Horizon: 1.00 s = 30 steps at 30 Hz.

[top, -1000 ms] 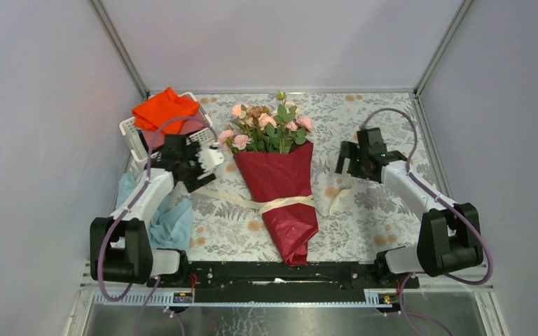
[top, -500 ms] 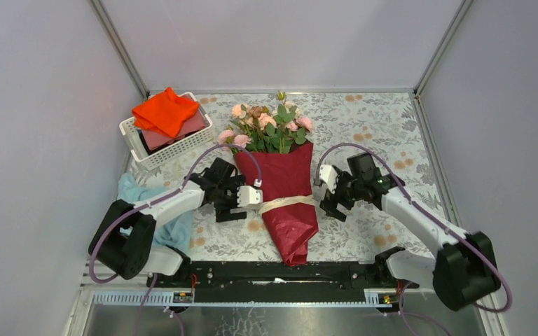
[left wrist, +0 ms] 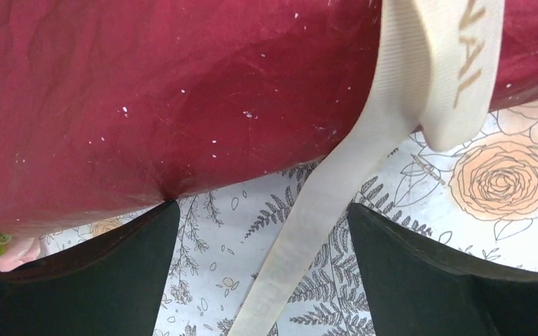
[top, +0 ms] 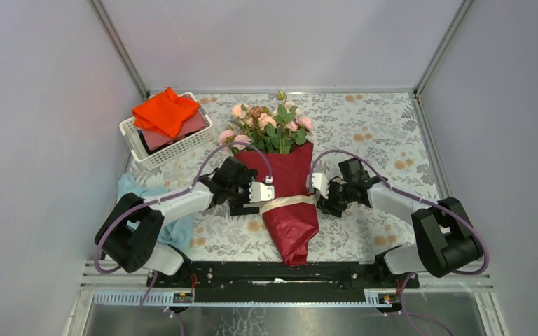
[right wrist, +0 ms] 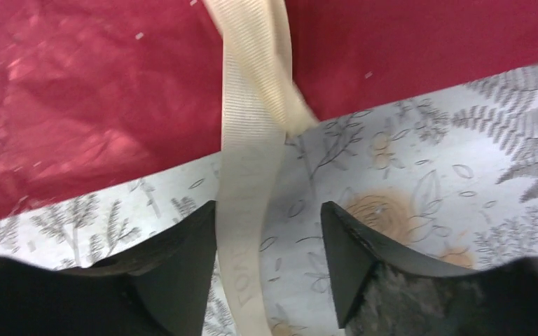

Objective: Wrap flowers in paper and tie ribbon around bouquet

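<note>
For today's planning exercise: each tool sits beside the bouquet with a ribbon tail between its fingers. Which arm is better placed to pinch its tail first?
Probably right. The right tool stands narrower, the ribbon against one finger; the left tool gapes wide around its tail.

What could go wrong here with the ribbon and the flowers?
The ribbon lies close to one finger of the right gripper, so it might slip out when the jaws close. The left gripper sits right at the paper edge and could pinch it. An uneven tug might roll the bouquet.
</note>
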### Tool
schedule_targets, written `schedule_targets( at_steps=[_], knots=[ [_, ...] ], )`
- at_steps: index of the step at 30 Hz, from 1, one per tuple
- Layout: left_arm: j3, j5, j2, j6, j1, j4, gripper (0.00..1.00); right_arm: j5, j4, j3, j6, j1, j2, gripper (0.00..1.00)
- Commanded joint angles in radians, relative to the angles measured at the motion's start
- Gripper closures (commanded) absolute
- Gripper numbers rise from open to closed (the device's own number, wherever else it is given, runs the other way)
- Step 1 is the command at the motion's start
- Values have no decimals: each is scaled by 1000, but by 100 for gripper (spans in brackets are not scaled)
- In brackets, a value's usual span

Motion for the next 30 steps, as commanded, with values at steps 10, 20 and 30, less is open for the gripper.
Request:
schedule_targets(
  at_steps=[10, 20, 30],
  knots=[
    [-65, -34, 87, -60, -65, -1, 36, 109, 176, -25, -34, 10, 48, 85],
    [-90, -441, 7, -112, 22, 148, 100, 438, 343, -49, 90, -1, -213, 100],
    [-192, -368, -86, -7, 483, 236, 100, 592, 470, -57, 121, -169, -164, 100]
  ],
)
